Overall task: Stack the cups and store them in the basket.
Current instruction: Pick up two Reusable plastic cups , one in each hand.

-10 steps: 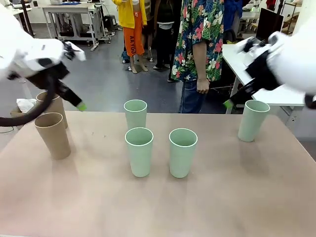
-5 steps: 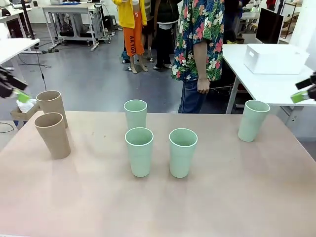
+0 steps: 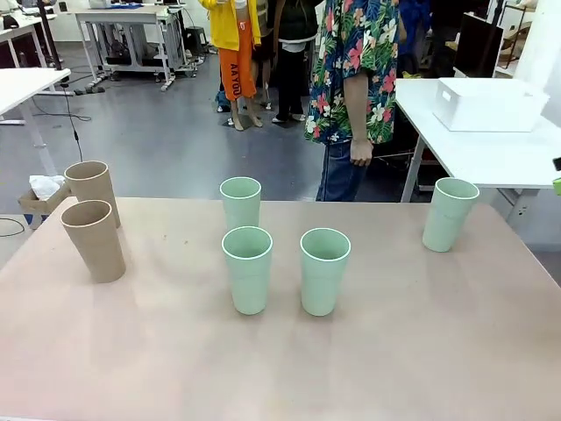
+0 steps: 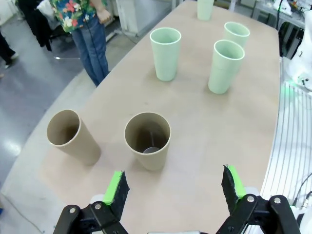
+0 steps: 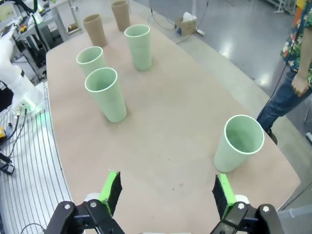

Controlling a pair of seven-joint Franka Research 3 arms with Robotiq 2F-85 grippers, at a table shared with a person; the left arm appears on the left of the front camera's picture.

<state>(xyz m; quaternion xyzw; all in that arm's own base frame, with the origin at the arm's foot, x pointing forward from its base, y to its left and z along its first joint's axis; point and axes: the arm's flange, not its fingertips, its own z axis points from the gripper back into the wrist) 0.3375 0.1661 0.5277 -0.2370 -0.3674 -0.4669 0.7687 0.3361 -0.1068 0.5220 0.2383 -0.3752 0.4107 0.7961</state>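
Standing on the table [image 3: 394,351], two brown cups [image 3: 95,239] sit at its left, three green cups [image 3: 247,270] mid-table, a fourth green cup [image 3: 449,215] at its right. The basket [image 3: 489,105] rests on a white side table [image 3: 465,149] beyond. Left gripper [image 4: 174,185] and right gripper [image 5: 166,191] both hang empty, jaws wide apart.

We see bright, even overhead light; the cups [image 3: 247,267] cast faint soft shadows on the tabletop [image 3: 394,351]; pale glare on the floor [image 5: 228,48]; wrist views bow at the edges.
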